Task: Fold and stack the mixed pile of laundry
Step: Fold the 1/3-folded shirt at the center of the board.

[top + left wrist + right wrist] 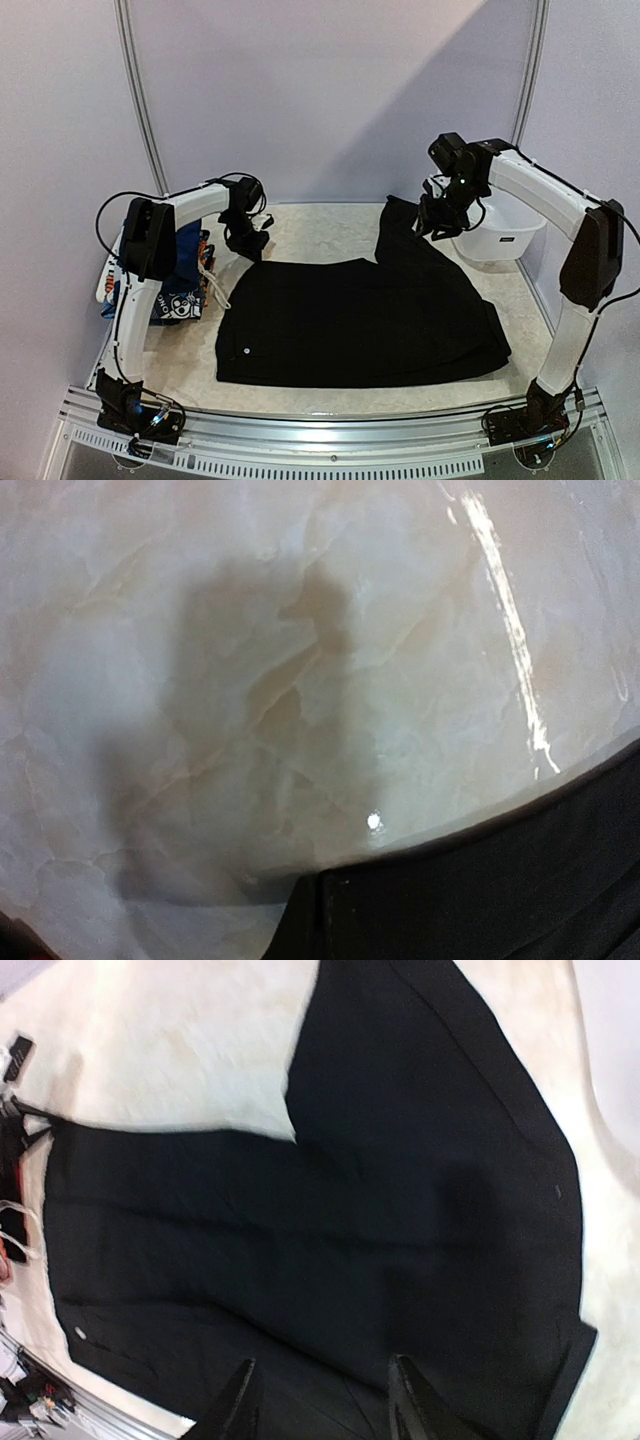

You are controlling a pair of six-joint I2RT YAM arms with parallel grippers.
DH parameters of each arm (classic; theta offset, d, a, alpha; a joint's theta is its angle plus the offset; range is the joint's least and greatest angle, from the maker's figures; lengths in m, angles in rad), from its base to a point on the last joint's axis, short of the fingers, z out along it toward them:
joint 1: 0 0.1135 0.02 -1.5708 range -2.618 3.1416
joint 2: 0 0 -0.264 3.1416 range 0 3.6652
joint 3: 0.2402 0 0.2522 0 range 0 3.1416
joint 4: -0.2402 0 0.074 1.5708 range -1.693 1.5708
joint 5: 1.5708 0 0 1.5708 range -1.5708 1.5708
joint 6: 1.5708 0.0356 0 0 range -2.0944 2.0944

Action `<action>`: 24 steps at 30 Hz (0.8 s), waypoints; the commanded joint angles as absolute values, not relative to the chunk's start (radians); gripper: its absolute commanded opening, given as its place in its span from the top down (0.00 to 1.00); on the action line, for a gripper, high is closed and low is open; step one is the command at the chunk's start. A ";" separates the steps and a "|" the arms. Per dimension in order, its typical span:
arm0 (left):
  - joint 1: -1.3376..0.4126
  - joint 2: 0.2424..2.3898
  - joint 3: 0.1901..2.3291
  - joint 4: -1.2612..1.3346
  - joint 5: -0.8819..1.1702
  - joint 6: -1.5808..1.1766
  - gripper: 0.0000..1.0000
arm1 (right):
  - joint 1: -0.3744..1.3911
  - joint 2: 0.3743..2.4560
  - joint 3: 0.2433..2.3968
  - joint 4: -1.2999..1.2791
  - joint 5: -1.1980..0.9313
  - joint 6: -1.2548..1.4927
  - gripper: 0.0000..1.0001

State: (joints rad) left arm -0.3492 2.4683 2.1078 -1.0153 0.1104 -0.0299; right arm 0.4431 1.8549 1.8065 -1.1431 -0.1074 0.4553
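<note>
A large black garment (360, 320) lies spread flat across the table, with one leg (405, 235) reaching to the back. It fills the right wrist view (330, 1230), and its edge shows in the left wrist view (500, 880). My left gripper (247, 243) hangs low at the garment's back left corner; its fingers do not show clearly. My right gripper (432, 222) hovers above the back leg, open and empty, fingers (240, 1405) spread over the cloth. A blue cartoon-print garment (180, 290) with orange bits lies heaped at the left edge.
A white plastic tub (497, 232) stands at the back right, just beside my right gripper. A white drawstring (215, 285) trails from the left heap toward the black garment. Bare marble tabletop (320, 230) shows behind the garment. A metal rail (330, 425) runs along the near edge.
</note>
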 commanded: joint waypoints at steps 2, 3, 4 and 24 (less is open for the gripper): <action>-0.338 2.417 2.027 -1.002 0.114 -0.054 1.00 | 0.411 1.997 1.968 -1.115 -0.132 0.456 0.51; -0.337 2.403 2.020 -1.002 0.104 -0.058 1.00 | 0.401 2.033 1.999 -1.112 -0.139 0.457 0.48; -0.334 2.390 2.012 -1.000 0.095 -0.062 1.00 | 0.391 2.056 2.033 -1.109 -0.144 0.459 0.47; -0.325 2.264 1.882 -1.038 0.049 -0.126 1.00 | 0.337 2.500 2.389 -0.852 -0.040 0.330 0.36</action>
State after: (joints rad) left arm -0.3374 2.3108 1.9163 -1.0183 0.0448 -0.0868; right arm 0.3531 2.4611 2.3600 -0.9882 -0.1200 0.3683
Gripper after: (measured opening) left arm 0.006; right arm 0.644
